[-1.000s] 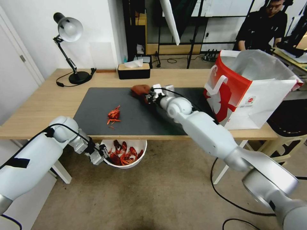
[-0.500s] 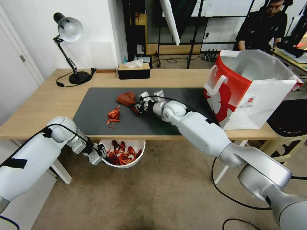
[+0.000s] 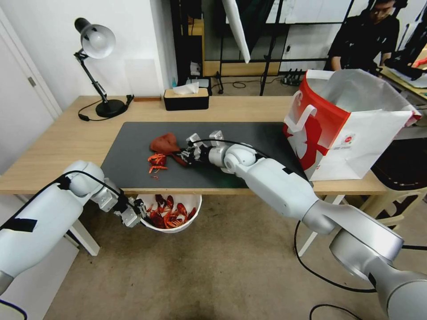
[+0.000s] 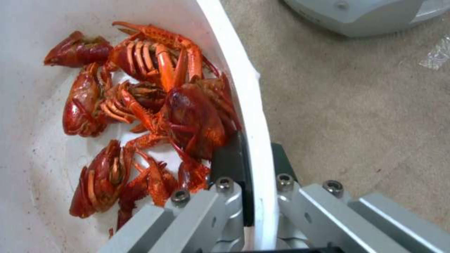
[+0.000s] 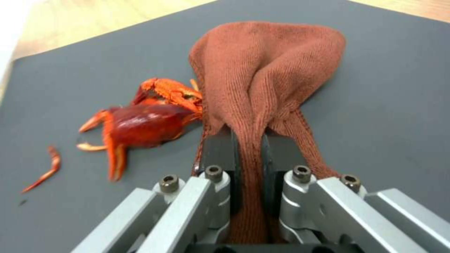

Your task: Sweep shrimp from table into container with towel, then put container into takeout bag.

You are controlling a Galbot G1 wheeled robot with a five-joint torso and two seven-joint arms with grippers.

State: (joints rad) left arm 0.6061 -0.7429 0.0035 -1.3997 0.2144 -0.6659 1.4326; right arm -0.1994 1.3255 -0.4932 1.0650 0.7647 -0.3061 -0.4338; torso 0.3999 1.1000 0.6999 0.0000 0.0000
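Right claw [image 5: 248,151] is where we start: its fingers are clamped together on a pinched fold of the towel [image 5: 262,73], which fans out ahead of them over the grey mat [image 3: 133,146] of the tabletop [image 3: 62,142]. We judge the cloth soft and limp, best held bunched as it is. Its long axis runs straight out from the claw, the broad end leading and touching the shrimp [image 5: 140,123] left on the mat. Our left claw [image 4: 251,196] pinches the rim of the container [image 4: 253,116] just below the tabletop edge; rigid, it holds more shrimp. Well apart stands the takeout bag [image 3: 351,129].
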